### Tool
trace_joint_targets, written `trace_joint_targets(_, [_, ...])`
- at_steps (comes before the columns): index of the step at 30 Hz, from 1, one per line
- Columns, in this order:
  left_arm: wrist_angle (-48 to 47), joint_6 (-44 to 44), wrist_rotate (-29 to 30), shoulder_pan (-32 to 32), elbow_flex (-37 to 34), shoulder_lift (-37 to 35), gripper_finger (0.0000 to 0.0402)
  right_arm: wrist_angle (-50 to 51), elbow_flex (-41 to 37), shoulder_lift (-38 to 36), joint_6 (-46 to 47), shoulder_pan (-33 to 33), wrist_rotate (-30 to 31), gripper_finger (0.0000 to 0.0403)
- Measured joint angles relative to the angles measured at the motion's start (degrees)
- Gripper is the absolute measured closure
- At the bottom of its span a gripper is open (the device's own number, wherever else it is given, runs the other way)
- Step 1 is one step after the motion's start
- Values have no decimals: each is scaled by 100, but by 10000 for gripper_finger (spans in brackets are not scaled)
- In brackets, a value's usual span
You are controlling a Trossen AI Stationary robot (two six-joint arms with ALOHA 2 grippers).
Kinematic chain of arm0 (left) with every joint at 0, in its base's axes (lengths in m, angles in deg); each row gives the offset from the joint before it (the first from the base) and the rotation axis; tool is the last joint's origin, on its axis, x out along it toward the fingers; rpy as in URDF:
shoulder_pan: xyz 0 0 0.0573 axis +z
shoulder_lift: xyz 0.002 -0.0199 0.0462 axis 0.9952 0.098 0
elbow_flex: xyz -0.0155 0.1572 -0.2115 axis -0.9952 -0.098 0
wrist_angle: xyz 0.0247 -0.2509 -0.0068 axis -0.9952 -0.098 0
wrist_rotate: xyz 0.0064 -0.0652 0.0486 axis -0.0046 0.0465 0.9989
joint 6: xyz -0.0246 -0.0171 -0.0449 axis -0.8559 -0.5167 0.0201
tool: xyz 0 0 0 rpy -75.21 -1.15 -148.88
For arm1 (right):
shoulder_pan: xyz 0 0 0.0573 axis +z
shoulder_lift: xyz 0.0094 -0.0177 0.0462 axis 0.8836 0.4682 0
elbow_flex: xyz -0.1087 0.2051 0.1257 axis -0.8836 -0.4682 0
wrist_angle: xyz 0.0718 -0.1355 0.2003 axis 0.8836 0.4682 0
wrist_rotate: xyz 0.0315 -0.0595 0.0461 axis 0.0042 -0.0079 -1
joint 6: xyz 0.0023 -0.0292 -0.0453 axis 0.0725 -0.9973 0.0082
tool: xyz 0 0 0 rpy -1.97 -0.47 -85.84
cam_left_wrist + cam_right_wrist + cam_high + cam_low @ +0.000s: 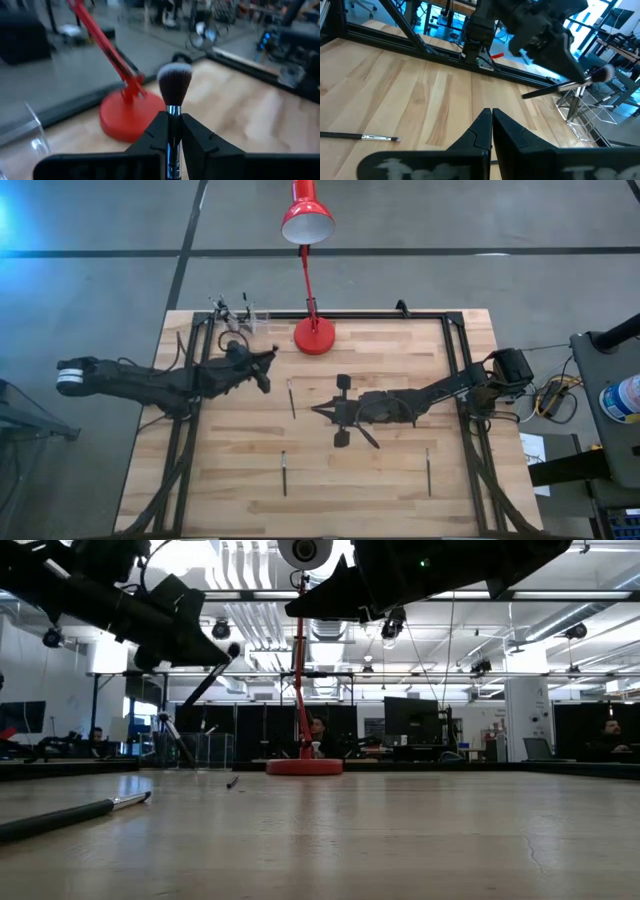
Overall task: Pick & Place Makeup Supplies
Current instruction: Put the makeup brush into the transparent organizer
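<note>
We find the handle of the makeup brush (174,90) hidden between the left gripper's (173,131) fingers (155,134) in the left wrist view. The red lamp's (131,116) arm runs out past that picture's edge, and the room beyond is blurred. In the low view, the near-left paintbrush (70,814) is cut off at the left edge. From above, the items in the far-left clear holder (240,315) are too small to tell.

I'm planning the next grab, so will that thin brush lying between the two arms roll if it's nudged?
Probably. The thin brush looks slender and round and lies flat on the table, so a sideways nudge could roll it. It looks stiff and likely light.
</note>
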Motion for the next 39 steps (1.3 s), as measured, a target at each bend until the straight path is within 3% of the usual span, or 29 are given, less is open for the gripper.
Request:
trace_joint_targets(10, [1849, 1400, 159, 988, -240, 142, 374, 0, 0, 0, -2, -1, 0, 394])
trace_joint_targets(16, [2808, 1446, -752, 2146, -394, 445, 374, 0, 0, 0, -20, 0, 0, 394])
trace_joint_targets(26, [4136, 1522, -1823, 3738, -147, 1829, 374, -1, 0, 0, -47, -2, 0, 394])
trace_joint_targets(39, [4736, 1946, -1864, 4295, 538, 3739, 374, -2, 0, 0, -61, -2, 2, 394])
